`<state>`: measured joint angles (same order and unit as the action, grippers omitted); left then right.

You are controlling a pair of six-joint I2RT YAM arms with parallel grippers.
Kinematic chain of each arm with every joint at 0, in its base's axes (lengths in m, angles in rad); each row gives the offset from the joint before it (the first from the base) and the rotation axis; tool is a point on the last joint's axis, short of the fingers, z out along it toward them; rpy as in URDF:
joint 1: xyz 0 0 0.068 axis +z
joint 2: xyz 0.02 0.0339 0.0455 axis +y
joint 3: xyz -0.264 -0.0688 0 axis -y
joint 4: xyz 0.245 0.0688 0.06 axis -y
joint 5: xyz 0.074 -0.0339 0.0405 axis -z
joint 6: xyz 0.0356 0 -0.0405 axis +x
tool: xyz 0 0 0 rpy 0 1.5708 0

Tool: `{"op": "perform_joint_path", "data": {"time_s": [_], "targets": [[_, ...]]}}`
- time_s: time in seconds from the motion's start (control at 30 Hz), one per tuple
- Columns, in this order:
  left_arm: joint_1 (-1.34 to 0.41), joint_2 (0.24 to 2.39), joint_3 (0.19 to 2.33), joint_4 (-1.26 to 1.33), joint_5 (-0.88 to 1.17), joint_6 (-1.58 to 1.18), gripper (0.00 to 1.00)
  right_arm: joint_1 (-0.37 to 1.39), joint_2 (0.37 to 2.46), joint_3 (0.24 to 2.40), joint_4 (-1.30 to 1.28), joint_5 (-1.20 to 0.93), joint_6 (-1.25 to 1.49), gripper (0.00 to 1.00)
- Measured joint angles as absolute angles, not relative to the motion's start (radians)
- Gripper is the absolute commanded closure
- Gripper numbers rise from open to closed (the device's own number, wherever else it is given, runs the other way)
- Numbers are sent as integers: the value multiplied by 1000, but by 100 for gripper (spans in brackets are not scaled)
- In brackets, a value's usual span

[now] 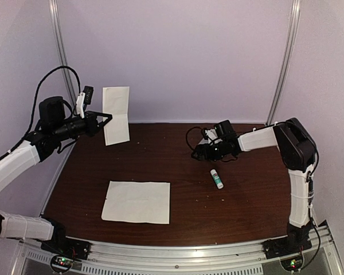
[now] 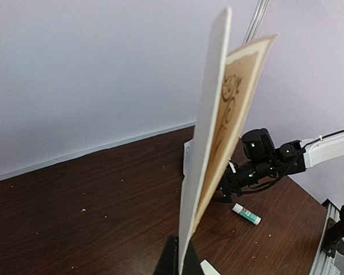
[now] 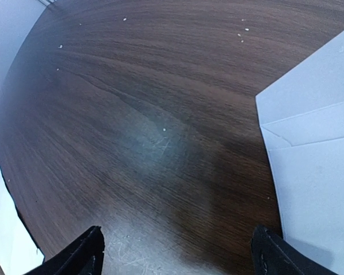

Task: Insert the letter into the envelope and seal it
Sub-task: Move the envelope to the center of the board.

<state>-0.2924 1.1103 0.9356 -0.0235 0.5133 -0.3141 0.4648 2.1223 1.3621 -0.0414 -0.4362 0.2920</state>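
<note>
The letter (image 1: 116, 114) is a white folded sheet held upright above the table's back left, with my left gripper (image 1: 105, 121) shut on its left edge. The left wrist view shows the letter (image 2: 203, 160) edge-on. Its two layers spread apart away from my left gripper (image 2: 186, 255), and a brown pattern shows on one inner face. The envelope (image 1: 136, 201) is on the table at the back right of centre; its seam lines show in the right wrist view (image 3: 312, 149). My right gripper (image 1: 199, 152) hangs low over bare wood right of centre. It (image 3: 178, 258) is open with nothing between its fingers.
A glue stick (image 1: 217, 179) with a green-and-white label lies on the dark wooden table (image 1: 178, 143) just in front of the right gripper; it also shows in the left wrist view (image 2: 246, 213). Walls and metal posts close in the back and sides. A white edge (image 3: 3, 229) shows at lower left.
</note>
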Motion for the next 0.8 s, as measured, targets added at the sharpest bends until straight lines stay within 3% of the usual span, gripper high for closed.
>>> {"op": "perform_joint_path", "data": {"time_s": [0.33,0.8], "targets": [[-293,1110,927,-22,513,-315,100,482,2012,1272,-42,-430,295,5],[-292,1110,927,-21,513,-315,100,370,2048,1440,-104,-362,292,0]]}}
